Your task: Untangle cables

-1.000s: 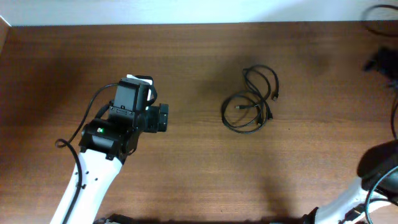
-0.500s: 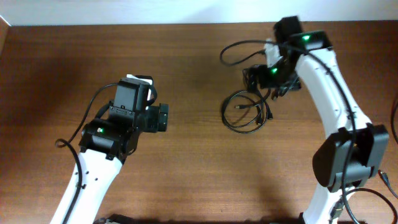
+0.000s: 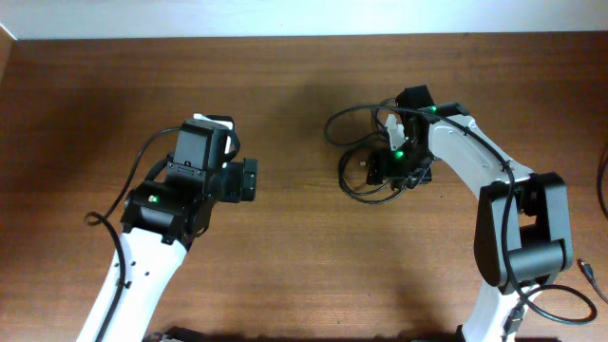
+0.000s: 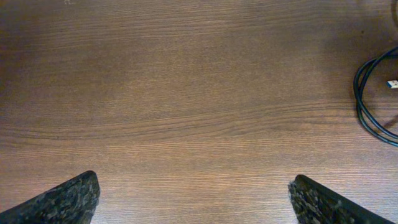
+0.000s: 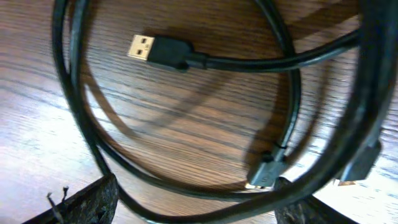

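The cables (image 3: 347, 186) lie as a loose bundle of thin black loops on the wooden table, right of centre. My right gripper (image 3: 399, 169) is down on top of the bundle, hiding most of it from above. In the right wrist view the cables (image 5: 249, 62) fill the frame. A USB plug (image 5: 149, 48) lies inside the loops and a small plug (image 5: 264, 174) is near the right finger. Two strands run between the jaws of my right gripper (image 5: 196, 199), which stand apart. My left gripper (image 3: 252, 180) hovers open far to the left. Its own view shows only the edge of the cables (image 4: 359, 93).
A thicker black wire (image 3: 332, 122) from the right arm arcs over the table just left of the bundle. The table's far edge (image 3: 285, 38) meets a white wall. Bare wood (image 4: 186, 93) lies under the left gripper (image 4: 193, 186).
My right arm came in from the right edge, passed over the top of the bundle and dropped onto it. Its jaws have narrowed somewhat. The left arm has not moved.
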